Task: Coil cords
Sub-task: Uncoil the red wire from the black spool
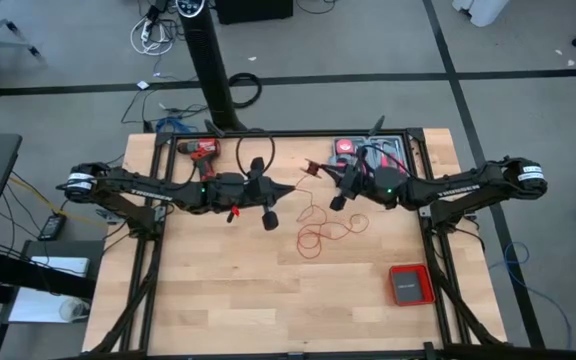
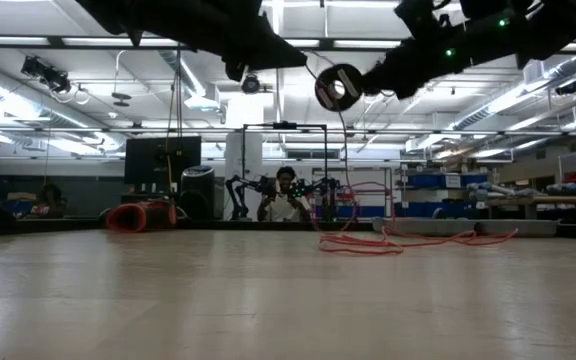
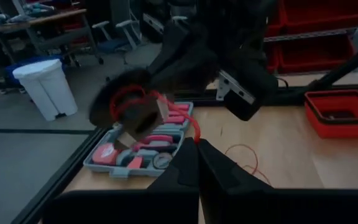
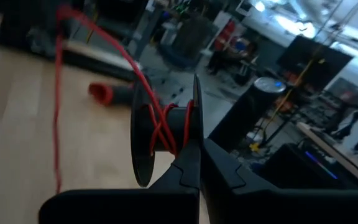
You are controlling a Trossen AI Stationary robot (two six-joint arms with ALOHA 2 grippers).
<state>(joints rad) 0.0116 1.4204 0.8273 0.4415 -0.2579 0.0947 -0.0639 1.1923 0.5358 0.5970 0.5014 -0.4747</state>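
A thin red cord (image 1: 318, 235) lies in loose loops on the wooden table and rises to a black spool (image 4: 163, 134) that has a few turns wound on its core. My right gripper (image 1: 340, 196) is shut on the spool above the table's middle; the spool also shows in the low view (image 2: 338, 88). My left gripper (image 1: 286, 189) is just left of it, shut on the cord between spool and table. In the left wrist view my left gripper (image 3: 197, 152) faces the spool (image 3: 135, 109). My left gripper pinches the red cord (image 3: 194, 134) between its two fingertips, a short way from the spool. The cord runs from the fingers up to the spool, and its other part lies slack on the table (image 3: 247, 155). My right gripper pinches the rim of one spool flange (image 4: 194, 146) between its two fingers. The spool is lifted clear of the table, its axis about level.
A red drill (image 1: 200, 150) lies at the far left of the table, and an open tool case (image 1: 353, 150) at the far right. A red tray (image 1: 408, 285) sits near the right front. A black post (image 1: 213, 70) stands behind the table.
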